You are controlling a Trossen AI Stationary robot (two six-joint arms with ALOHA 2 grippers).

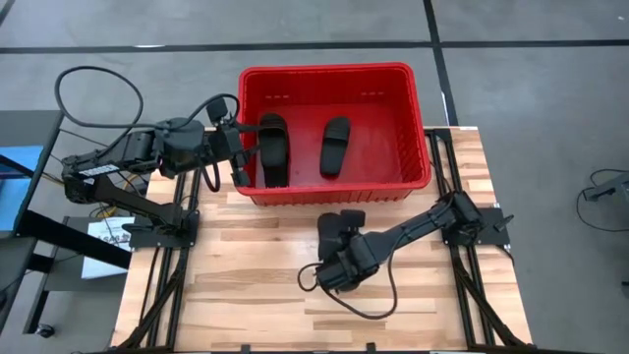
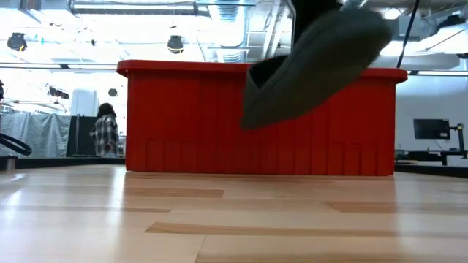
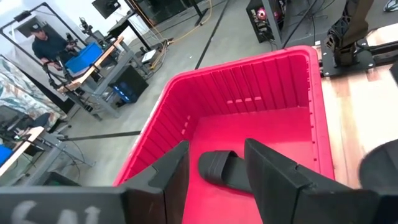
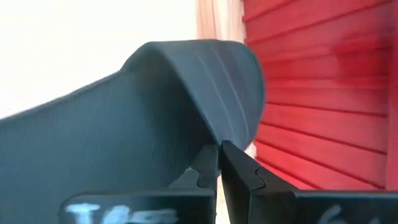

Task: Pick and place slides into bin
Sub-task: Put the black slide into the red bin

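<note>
The red bin [image 1: 418,147] stands at the table's far middle. Two black slides lie flat on its floor, one near the left wall [image 1: 274,147] and one at the middle [image 1: 336,146]. My left gripper [image 1: 236,147] hangs open over the bin's left wall, and one slide [image 3: 219,168] shows past its fingers. My right gripper [image 1: 339,241] is shut on another slide [image 2: 314,58] just in front of the bin's near wall. My right gripper pinches an edge of the slide [image 4: 214,140] between its two fingers, beside the curved strap band [image 4: 205,74]. The fingers slant down from the near side. The slide is lifted clear of the table and tilted, one end [image 2: 256,109] lower than the other.
Bare wooden table [image 1: 256,265] spreads in front of the bin and to the left of my right arm. The bin's near wall [image 2: 219,117] rises close behind the held slide. People stand at benches [image 3: 46,43] in the room beyond.
</note>
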